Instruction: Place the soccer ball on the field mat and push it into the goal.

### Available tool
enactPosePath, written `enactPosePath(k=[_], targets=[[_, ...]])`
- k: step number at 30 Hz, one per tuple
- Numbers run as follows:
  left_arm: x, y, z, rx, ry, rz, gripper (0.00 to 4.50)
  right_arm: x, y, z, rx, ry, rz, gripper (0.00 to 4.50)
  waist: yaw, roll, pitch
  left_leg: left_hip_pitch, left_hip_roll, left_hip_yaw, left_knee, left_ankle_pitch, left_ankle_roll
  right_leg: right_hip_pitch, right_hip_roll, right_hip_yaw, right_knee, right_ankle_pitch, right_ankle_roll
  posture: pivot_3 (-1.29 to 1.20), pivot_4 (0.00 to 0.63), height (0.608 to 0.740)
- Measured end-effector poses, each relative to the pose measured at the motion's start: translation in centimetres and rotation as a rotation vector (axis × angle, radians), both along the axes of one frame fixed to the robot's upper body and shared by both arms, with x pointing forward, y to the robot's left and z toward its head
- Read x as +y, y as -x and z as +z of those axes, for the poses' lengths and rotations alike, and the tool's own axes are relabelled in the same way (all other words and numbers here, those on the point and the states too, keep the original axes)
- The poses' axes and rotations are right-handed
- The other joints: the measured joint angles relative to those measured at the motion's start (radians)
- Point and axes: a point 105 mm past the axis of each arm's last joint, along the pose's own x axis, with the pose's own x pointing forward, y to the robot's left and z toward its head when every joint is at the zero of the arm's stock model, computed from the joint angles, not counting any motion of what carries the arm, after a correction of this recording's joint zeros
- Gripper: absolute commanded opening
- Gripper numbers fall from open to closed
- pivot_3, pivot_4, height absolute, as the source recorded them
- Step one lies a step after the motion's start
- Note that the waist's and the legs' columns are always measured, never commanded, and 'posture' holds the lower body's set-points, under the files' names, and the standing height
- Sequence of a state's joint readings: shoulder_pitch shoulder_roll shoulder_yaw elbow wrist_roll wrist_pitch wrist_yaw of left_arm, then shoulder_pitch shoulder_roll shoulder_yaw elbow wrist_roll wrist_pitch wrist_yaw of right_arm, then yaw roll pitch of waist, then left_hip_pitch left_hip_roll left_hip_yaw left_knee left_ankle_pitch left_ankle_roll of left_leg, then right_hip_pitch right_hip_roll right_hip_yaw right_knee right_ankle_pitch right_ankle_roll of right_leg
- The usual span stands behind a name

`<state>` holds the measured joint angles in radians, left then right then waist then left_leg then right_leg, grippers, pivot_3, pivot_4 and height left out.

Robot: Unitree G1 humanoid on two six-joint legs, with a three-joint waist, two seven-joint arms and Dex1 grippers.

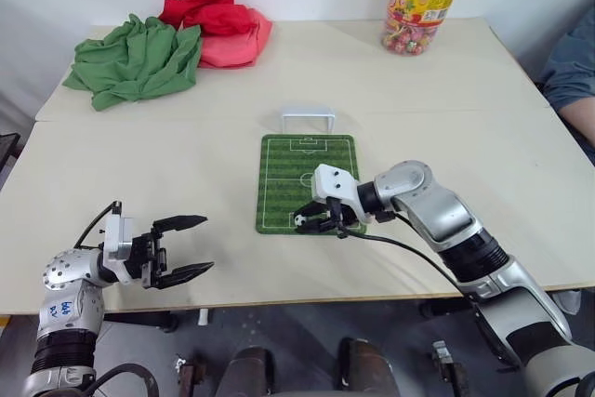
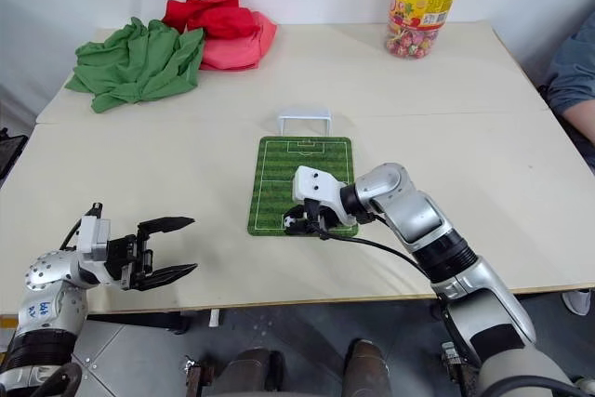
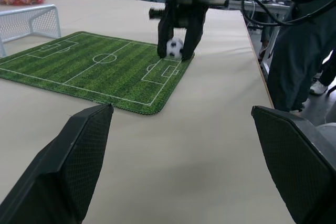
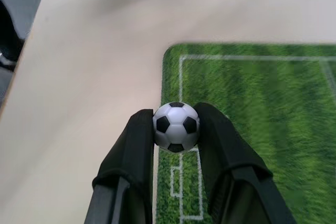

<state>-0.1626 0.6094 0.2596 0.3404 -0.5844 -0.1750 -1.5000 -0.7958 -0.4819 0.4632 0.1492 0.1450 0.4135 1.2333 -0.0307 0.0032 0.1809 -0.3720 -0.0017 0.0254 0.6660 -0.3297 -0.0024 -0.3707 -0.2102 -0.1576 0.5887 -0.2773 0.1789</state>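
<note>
While the right pincer (image 1: 313, 222) pinches the soccer ball (image 4: 176, 126) over the field mat's (image 1: 284, 174) near end, left pincer (image 1: 183, 247) spread idle: placing step; next, set down, release, push toward the goal (image 1: 308, 118).

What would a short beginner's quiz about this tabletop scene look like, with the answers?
1. True or false: the right tool is shut on the soccer ball.
2. Over which end of the field mat is the ball: A) the end by the goal, B) the end nearest the robot?
3. What lies at the table's far left corner?

Key:
1. True; the ball sits pinched between its two fingers.
2. B.
3. A green cloth with a red cloth beside it.
</note>
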Motion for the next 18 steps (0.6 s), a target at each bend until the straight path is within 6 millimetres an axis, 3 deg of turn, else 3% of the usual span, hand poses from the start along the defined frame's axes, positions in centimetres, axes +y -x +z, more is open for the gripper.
enactPosePath(k=[9,18], targets=[[0.1,0.5,0.0,-0.002,0.005,0.005,4.50,-0.8,-1.1,-1.3,0.008,0.036,0.006,0.85,-0.001,0.000,0.000,0.000,0.000,0.001,0.000,0.000,0.000,-0.001,0.000,0.000,0.000,0.000,0.000,0.00,0.150,0.740],[0.2,0.6,-0.1,-0.003,0.005,0.008,4.50,-0.6,-1.4,-1.3,0.000,0.043,0.026,0.85,-0.001,0.000,0.000,0.000,0.001,0.001,0.000,0.000,0.000,-0.001,0.000,0.000,0.001,0.000,0.000,0.00,0.150,0.740]])
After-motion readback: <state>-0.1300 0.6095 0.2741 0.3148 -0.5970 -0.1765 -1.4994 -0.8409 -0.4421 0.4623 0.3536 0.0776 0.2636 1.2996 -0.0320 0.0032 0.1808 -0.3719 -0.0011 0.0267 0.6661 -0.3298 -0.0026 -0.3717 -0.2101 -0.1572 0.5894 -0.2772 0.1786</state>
